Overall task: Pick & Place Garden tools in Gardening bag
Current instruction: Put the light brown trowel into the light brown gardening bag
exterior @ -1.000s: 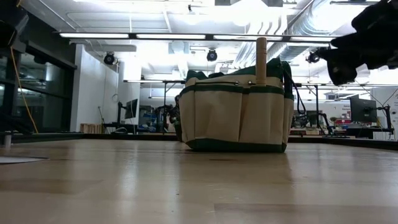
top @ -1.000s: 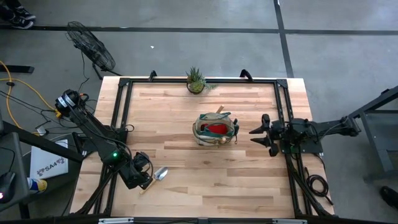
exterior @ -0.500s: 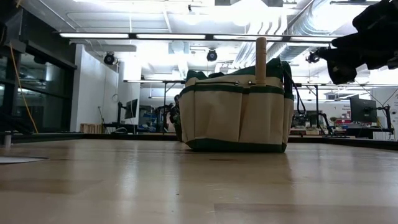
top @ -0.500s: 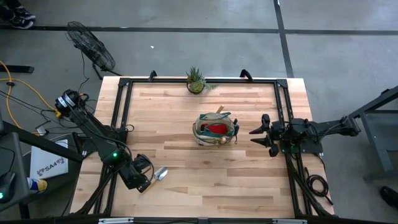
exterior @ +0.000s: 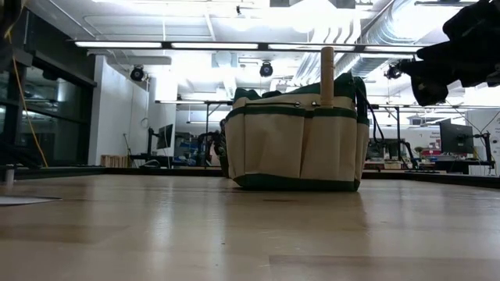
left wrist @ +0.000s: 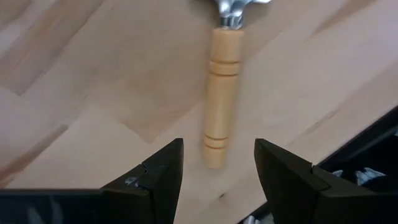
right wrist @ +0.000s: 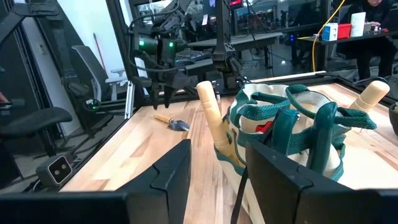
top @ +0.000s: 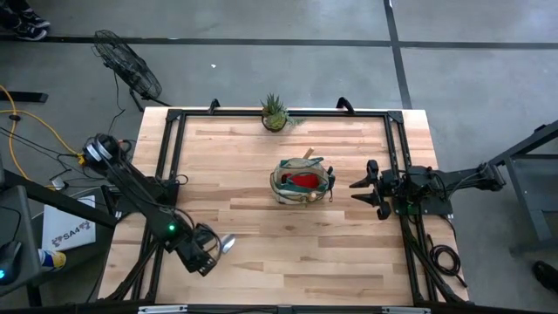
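Observation:
A silver-bladed trowel (top: 226, 243) with a wooden handle (left wrist: 222, 93) lies flat on the table near the front left. My left gripper (top: 207, 256) is open above the handle's free end, one finger on either side of it (left wrist: 217, 147), touching nothing that I can see. The tan gardening bag with green trim (top: 281, 177) stands mid-table, with a red glove (top: 302, 180) and wooden handles (right wrist: 211, 118) sticking out of it. My right gripper (top: 359, 187) is open and empty, right of the bag, pointing at it.
A spiky green potted plant (top: 274, 113) stands at the table's far edge. A black frame (top: 173, 148) runs along the table's sides. Bare wood lies between the trowel and the bag.
My left gripper has moved a little toward the table's near edge, coming over the trowel's handle, which it now covers in the high view. The trowel has stayed where it was.

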{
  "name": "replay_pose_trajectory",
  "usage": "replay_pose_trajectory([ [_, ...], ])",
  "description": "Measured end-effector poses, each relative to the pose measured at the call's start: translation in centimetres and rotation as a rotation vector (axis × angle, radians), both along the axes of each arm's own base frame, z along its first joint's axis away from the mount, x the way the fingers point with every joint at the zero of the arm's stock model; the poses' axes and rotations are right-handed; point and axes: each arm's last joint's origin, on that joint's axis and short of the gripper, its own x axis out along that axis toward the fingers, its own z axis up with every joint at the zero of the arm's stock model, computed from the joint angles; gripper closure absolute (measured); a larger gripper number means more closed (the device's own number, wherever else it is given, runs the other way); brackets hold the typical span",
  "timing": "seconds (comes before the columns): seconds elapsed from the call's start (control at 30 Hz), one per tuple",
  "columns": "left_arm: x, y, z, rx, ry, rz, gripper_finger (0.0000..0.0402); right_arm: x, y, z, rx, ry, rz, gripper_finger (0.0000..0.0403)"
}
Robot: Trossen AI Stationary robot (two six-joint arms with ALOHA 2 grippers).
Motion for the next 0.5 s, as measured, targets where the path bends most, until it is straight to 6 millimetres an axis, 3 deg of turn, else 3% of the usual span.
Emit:
replay_pose_trajectory([
  [0.5, 1.0, -1.1, -2.1, 0.108, 0.069, -0.049, 0.021, 0.0, 0.0, 0.0, 0.0, 0.0, 0.0, 0.0258],
])
